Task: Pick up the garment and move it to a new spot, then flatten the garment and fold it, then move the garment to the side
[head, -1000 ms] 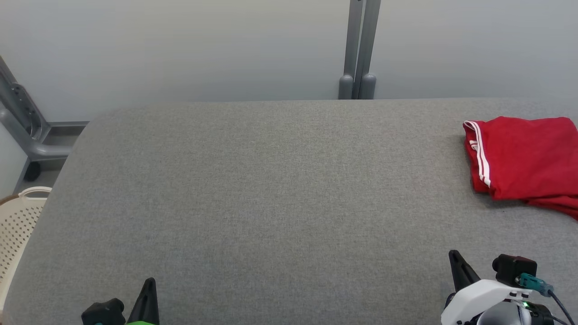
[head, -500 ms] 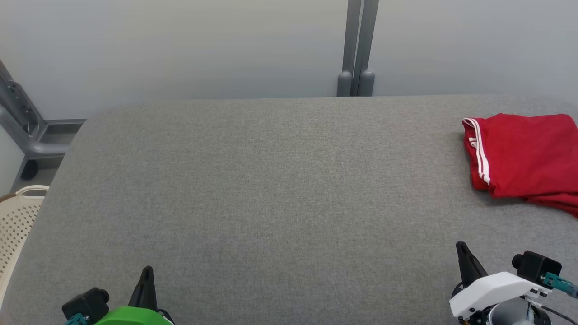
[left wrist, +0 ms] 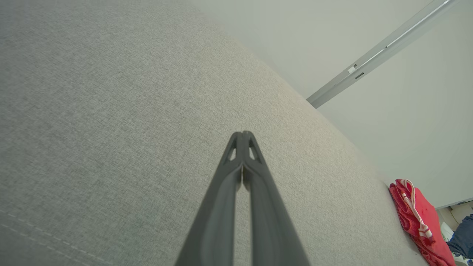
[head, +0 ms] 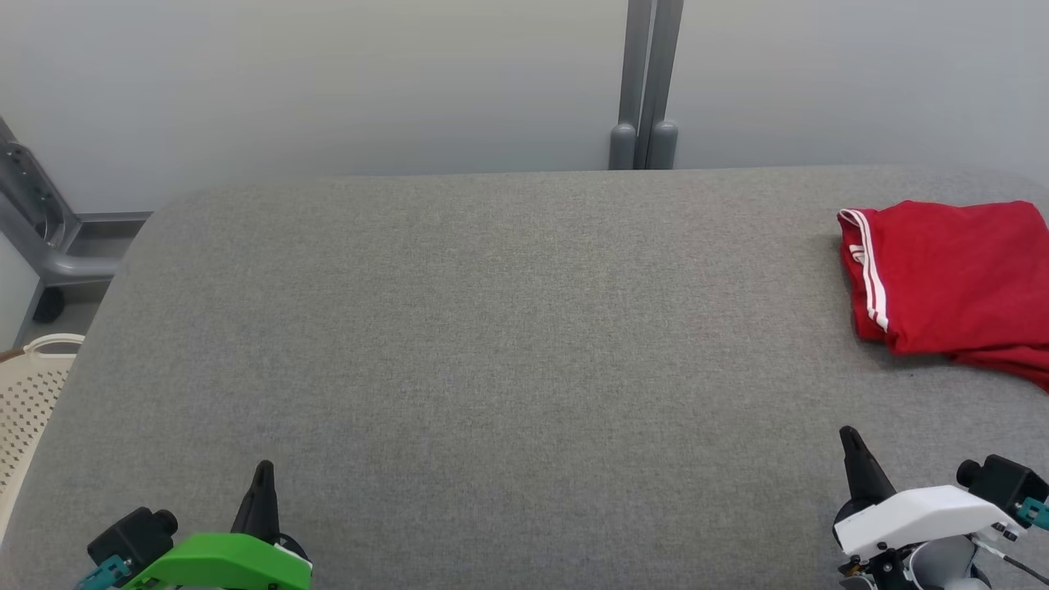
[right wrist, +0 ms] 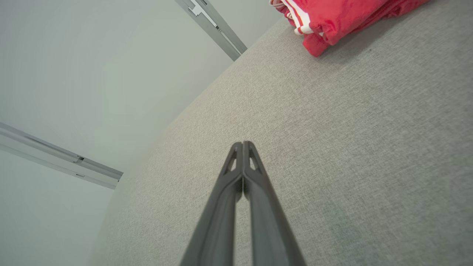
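The garment point(head: 955, 287) is red with white side stripes and lies folded at the far right of the grey table point(head: 492, 344), partly cut off by the picture's edge. It also appears as the garment point(left wrist: 419, 218) low right in the left wrist view and the garment point(right wrist: 332, 18) at the top of the right wrist view. My left gripper point(head: 264, 471) sits at the lower left, shut and empty, as the left gripper point(left wrist: 242, 133) confirms. My right gripper point(head: 848, 434) is at the lower right, well short of the garment, shut with nothing in it, seen too as the right gripper point(right wrist: 242, 144).
A cream perforated basket point(head: 29, 401) stands off the table's left edge. A grey metal post point(head: 643, 82) rises behind the far edge, and a grey frame point(head: 41, 229) stands at the back left. Wide bare cloth stretches between the grippers and the garment.
The camera has tilted, so the scene sits slightly higher. Both grippers have shifted outward and show more of their bodies. The garment has stayed where it lay.
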Controlling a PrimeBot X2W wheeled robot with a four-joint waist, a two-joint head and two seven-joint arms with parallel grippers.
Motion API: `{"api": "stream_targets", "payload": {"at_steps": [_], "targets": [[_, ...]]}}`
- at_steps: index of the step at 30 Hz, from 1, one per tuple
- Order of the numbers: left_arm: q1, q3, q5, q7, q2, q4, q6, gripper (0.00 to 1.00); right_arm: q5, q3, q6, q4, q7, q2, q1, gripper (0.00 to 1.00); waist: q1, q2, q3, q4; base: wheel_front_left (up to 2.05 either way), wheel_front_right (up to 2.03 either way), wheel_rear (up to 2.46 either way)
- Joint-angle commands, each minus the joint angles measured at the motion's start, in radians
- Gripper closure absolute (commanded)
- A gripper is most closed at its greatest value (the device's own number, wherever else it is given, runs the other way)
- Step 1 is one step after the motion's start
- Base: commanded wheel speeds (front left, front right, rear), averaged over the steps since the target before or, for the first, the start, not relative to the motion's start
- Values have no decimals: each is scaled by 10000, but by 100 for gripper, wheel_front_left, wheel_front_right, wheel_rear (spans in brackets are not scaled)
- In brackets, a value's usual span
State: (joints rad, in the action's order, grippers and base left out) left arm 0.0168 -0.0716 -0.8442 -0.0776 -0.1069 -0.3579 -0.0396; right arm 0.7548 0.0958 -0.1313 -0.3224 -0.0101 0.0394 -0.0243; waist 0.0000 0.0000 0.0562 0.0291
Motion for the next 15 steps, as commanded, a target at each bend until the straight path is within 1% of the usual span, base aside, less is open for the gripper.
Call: {"api": "stream_targets", "payload": {"at_steps": [1,15], "targets": [[348,78,-296,70,-1,155,-64,100,311,53,2,197,34,66,-204,100,0,0,-7,-4,0,0,0],[664,340,-2016,510,126,231,-273,100,2227,228,2,473,289,82,-242,100,0,0,-107,-53,0,0,0]]}}
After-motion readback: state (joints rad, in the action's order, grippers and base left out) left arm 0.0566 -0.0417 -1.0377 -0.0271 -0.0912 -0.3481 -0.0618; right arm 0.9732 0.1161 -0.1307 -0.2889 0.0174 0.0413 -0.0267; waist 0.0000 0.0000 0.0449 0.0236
